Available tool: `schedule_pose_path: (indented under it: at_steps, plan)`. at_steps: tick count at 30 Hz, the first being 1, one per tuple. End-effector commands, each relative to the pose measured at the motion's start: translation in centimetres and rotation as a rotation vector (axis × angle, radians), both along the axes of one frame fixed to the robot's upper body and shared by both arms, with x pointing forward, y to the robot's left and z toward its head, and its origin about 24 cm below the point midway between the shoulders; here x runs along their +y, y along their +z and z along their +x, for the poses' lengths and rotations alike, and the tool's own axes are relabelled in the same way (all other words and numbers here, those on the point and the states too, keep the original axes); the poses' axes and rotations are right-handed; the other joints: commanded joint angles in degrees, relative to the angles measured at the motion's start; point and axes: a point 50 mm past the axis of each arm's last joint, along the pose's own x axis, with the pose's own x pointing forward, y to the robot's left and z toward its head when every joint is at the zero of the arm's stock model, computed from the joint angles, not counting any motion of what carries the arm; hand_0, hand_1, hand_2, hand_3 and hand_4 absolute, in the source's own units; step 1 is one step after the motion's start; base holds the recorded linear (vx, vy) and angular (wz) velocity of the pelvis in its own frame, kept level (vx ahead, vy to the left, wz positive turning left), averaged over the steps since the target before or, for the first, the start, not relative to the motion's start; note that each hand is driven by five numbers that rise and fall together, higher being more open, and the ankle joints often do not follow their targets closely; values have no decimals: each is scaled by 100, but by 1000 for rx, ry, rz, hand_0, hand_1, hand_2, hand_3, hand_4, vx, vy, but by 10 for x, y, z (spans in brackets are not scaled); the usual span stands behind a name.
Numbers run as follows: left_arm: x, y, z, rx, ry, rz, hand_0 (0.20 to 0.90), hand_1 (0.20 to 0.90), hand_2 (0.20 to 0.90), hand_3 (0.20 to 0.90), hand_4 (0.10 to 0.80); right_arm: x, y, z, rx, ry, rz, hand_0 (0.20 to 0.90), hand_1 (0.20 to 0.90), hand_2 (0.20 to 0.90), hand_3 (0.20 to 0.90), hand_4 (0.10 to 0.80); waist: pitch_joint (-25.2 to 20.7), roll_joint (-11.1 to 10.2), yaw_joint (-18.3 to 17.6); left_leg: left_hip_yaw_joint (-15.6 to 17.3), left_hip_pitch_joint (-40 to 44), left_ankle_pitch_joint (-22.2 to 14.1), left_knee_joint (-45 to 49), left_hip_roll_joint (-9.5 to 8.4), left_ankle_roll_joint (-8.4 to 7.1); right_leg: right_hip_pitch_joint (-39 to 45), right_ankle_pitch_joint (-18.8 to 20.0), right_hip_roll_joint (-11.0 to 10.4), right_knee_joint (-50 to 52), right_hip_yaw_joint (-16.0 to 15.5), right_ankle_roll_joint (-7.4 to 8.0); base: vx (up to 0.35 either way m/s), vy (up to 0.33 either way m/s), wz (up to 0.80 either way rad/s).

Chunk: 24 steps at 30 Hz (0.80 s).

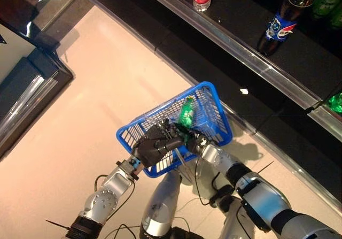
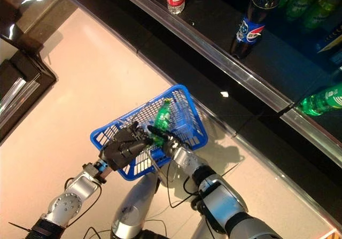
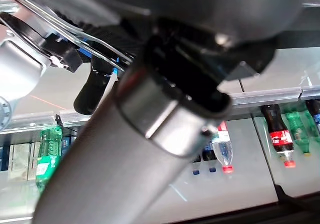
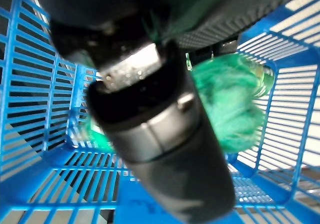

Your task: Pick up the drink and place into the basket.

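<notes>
2 hands met at the blue basket point(image 2: 184, 102): the left hand point(image 2: 124, 147) curled round its near rim, the right hand point(image 2: 163, 133) was letting go of the green bottle point(image 2: 162, 116), which stood tilted inside the basket, cap pointing away.

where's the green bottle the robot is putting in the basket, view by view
Left eye view: green bottle inside the blue basket, lower centre.
Right eye view: the bottle in the basket, centre.
Left wrist view: not in it.
Right wrist view: blurred green beside the right hand.
Shared landmark: the blue basket.
</notes>
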Motion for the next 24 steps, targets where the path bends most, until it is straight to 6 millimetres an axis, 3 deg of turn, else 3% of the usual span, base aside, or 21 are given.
schedule_pose_path:
  at_steps: [1,10,15,24]
  plan:
    - [-45,103,-17,-468,-273,-322,300,300,300,200,100,58,79,25,-283,166,185,900,900,900,900,800,-92,238,37,99,-196,-179,517,-98,334,60,976,27,-509,15,-94,0,0,0]
    - [-46,103,-17,-446,-264,-318,300,300,300,200,100,60,91,24,-369,205,219,900,900,900,900,800,-92,155,43,157,-215,-199,561,-70,351,44,960,-16,-428,-51,-91,5,-9,3]
    - [-39,92,-14,-382,-219,-320,300,300,300,200,100,45,103,24,-477,179,301,900,900,900,900,800,-92,106,-51,235,-200,-210,566,-30,344,38,948,-18,-410,-38,-83,8,-3,3]
    - [-23,80,-21,-378,-140,-357,300,300,300,200,100,10,104,7,-603,68,312,900,900,900,900,800,-92,-33,-350,418,-152,-230,487,103,359,-22,975,87,-523,116,-68,-7,-2,-1]
